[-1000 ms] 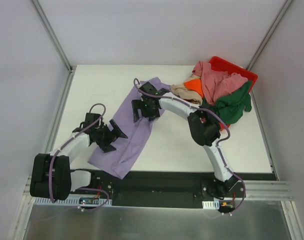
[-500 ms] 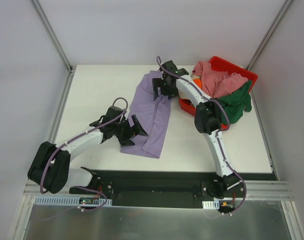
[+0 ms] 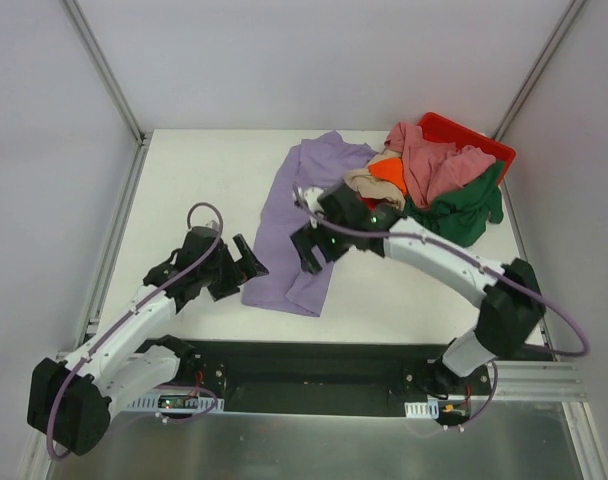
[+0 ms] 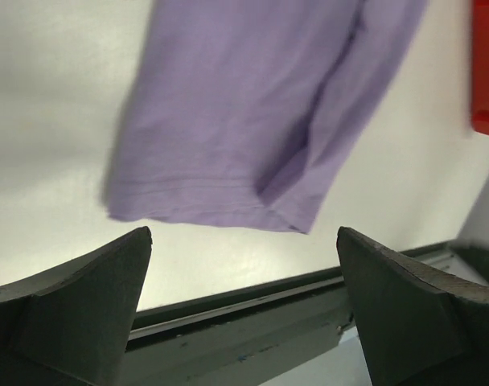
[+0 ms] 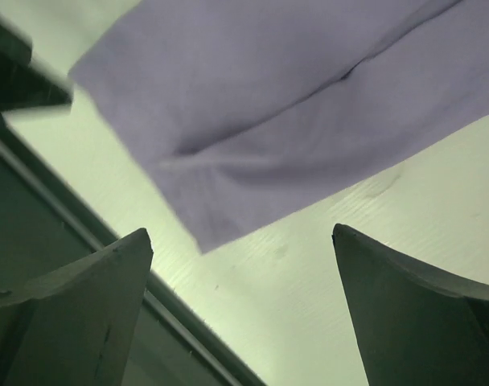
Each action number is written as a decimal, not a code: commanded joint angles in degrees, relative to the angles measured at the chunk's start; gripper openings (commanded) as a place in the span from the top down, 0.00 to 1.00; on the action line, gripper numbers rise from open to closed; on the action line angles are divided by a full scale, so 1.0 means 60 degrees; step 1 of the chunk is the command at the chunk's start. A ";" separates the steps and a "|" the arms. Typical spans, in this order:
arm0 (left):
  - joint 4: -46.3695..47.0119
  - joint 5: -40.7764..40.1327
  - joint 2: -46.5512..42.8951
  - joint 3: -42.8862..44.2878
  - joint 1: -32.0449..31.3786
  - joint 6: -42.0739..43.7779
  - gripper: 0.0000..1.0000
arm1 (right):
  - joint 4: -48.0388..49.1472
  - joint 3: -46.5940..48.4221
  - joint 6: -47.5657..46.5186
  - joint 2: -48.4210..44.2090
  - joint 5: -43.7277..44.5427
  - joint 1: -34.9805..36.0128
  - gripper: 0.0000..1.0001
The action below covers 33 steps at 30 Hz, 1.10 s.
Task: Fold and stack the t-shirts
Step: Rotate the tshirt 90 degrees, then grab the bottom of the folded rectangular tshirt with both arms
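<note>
The lavender t-shirt [image 3: 306, 215] lies stretched out on the white table, running from the far centre toward the near edge; it also shows in the left wrist view [image 4: 252, 112] and in the right wrist view [image 5: 293, 104]. My left gripper [image 3: 246, 260] is open and empty, just left of the shirt's near hem. My right gripper [image 3: 306, 247] is open and empty, above the shirt's near right part. The pink [image 3: 431, 160], green [image 3: 467, 210], orange [image 3: 389, 170] and beige [image 3: 362, 183] t-shirts are heaped in and over the red bin [image 3: 474, 140].
The red bin stands at the far right of the table, and its corner shows in the left wrist view [image 4: 486, 72]. A dark rail [image 3: 344, 352] runs along the table's near edge. Metal frame posts rise at both far corners.
Both grippers have let go of the lavender shirt, which now lies on the table. The right arm swung back toward the near edge. The left gripper rose a little.
</note>
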 commanded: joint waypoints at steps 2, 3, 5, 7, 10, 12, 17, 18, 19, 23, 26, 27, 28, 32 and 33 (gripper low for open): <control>-0.1108 -0.0246 0.0252 -0.0696 0.0795 0.0399 0.07 | 0.2175 -0.3303 -0.0104 -0.1492 -0.0393 0.1397 0.02; -0.0934 -0.0202 0.0471 -0.0682 0.0840 0.0472 0.11 | 0.2278 -0.3466 -0.0353 -0.1406 -0.0406 0.1748 0.01; -0.0510 0.0293 0.0983 -0.0551 0.0884 0.0779 0.19 | 0.2149 -0.3279 -0.0705 -0.0880 -0.0523 0.2234 0.05; -0.0055 0.0894 0.1540 -0.0404 0.0884 0.0927 0.25 | 0.1871 -0.2810 -0.0970 -0.0221 -0.0451 0.2542 0.09; 0.0327 0.1190 0.2185 -0.0389 0.0884 0.0912 0.31 | 0.1475 -0.2034 -0.1146 0.0716 -0.0172 0.2719 0.12; 0.0517 0.1117 0.2464 -0.0520 0.0899 0.0854 0.39 | 0.1094 -0.1594 -0.1146 0.1171 0.0003 0.2733 0.17; 0.0694 0.0824 0.2948 -0.0740 0.0899 0.0736 0.46 | 0.1122 -0.1636 -0.1117 0.1554 0.0032 0.2806 0.22; 0.0723 0.0823 0.3079 -0.0726 0.0899 0.0736 0.48 | 0.1108 -0.1723 -0.1088 0.1540 0.0062 0.2807 0.25; 0.0752 0.0794 0.3167 -0.0711 0.0899 0.0736 0.50 | 0.1093 -0.1826 -0.1059 0.1525 0.0091 0.2836 0.26; 0.0913 0.0911 0.3489 -0.0726 0.0884 0.0737 0.58 | 0.0990 -0.2207 -0.1000 0.1364 0.0121 0.2953 0.30; 0.0928 0.0912 0.3709 -0.0828 0.0884 0.0707 0.60 | 0.0903 -0.2368 -0.0971 0.1349 0.0252 0.3143 0.31; 0.0943 0.0911 0.3783 -0.0857 0.0884 0.0707 0.63 | 0.0873 -0.2412 -0.0942 0.1349 0.0369 0.3187 0.31; 0.0957 0.0911 0.3812 -0.0887 0.0899 0.0707 0.66 | 0.0859 -0.2471 -0.0927 0.1335 0.0442 0.3231 0.31; 0.0972 0.0868 0.3813 -0.0975 0.0899 0.0751 0.96 | 0.0859 -0.2647 -0.0752 0.1320 0.0954 0.3334 0.34; 0.0958 0.0809 0.3769 -0.0989 0.0899 0.0737 1.00 | 0.0844 -0.2705 -0.0736 0.1305 0.1275 0.3392 0.35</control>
